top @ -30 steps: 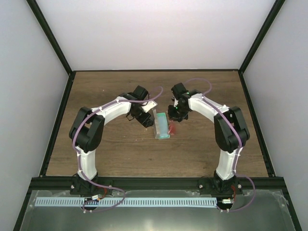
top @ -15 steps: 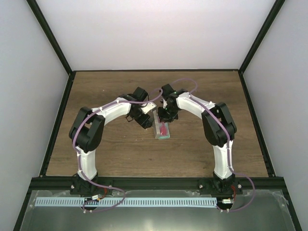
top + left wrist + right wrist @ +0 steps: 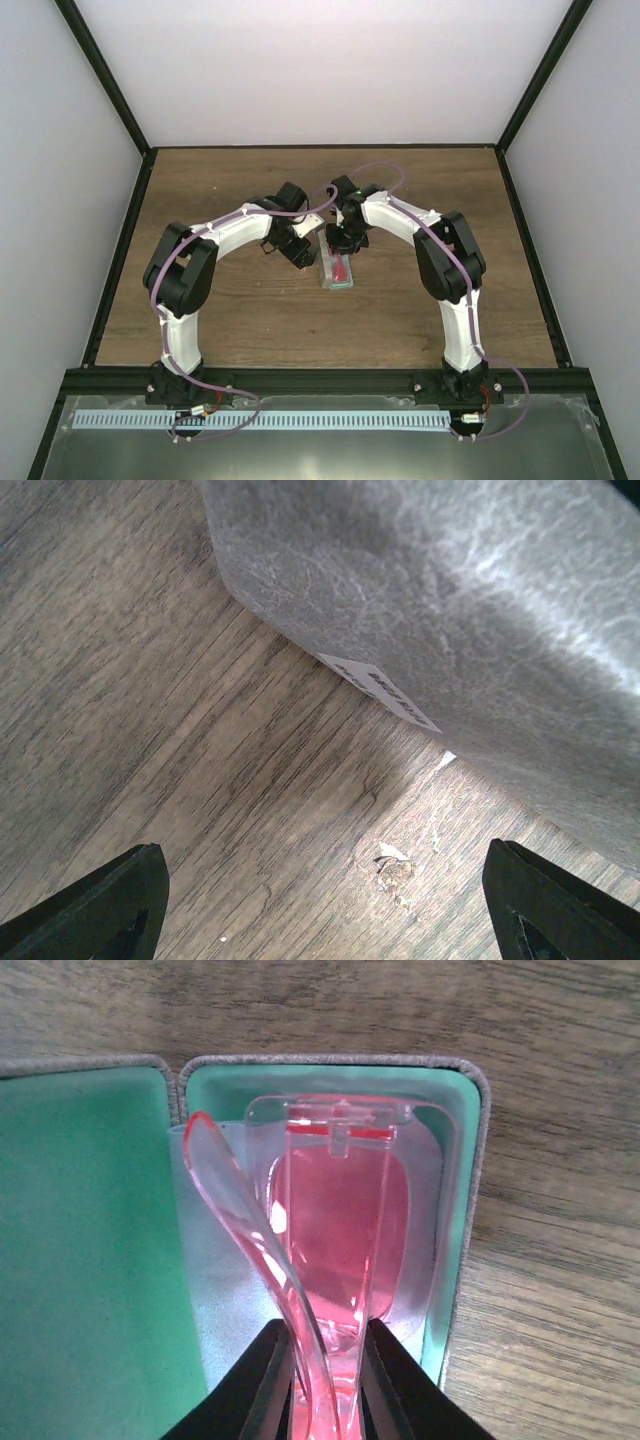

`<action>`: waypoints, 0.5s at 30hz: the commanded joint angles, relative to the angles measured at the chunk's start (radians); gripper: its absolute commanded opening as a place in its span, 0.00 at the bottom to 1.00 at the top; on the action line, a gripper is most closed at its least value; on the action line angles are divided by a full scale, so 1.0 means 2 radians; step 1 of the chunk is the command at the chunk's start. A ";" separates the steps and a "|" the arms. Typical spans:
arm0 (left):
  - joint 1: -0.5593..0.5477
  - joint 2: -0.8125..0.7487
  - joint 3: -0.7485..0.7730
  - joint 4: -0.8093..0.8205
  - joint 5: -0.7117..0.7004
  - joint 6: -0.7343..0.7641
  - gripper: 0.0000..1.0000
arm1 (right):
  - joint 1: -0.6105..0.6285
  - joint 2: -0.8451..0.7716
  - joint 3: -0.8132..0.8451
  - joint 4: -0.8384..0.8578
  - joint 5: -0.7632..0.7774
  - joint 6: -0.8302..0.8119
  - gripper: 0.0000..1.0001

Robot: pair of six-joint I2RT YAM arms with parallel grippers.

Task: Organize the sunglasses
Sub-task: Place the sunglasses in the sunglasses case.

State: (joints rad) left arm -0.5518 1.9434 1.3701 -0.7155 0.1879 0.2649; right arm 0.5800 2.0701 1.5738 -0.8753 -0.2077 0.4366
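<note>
The sunglasses [image 3: 335, 1210], translucent red with slim arms, are folded and pinched near the middle in my right gripper [image 3: 328, 1360], which is shut on them. They hang just over the right half of the open grey case [image 3: 468, 1140] with green lining. A pale blue cloth [image 3: 215, 1290] lies in that half beneath them. From above, the sunglasses [image 3: 342, 270] show as a red patch inside the case [image 3: 327, 276], under my right gripper [image 3: 341, 252]. My left gripper [image 3: 325, 910] is open over bare wood, just left of the case's grey outer side [image 3: 450, 600].
A white label [image 3: 380, 690] sits on the case's outer edge. A small chipped mark [image 3: 392, 865] is in the wooden table [image 3: 230, 310] between my left fingers. Black frame rails [image 3: 320, 378] and white walls bound the table.
My right arm has swung left, carrying the sunglasses from beside the case's right edge to over its open half. The left arm has stayed put.
</note>
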 commanded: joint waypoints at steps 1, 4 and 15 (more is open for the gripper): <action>-0.002 -0.015 -0.002 0.001 0.002 0.003 0.88 | 0.006 0.009 0.004 0.003 -0.001 -0.003 0.19; -0.002 -0.016 0.000 -0.001 -0.001 0.003 0.88 | 0.006 0.007 0.000 0.007 -0.001 -0.002 0.23; -0.002 -0.026 -0.003 -0.007 -0.007 0.003 0.88 | 0.005 -0.045 0.000 -0.006 0.019 0.001 0.31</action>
State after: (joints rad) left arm -0.5518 1.9419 1.3701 -0.7208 0.1829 0.2649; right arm 0.5804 2.0663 1.5707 -0.8726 -0.2031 0.4343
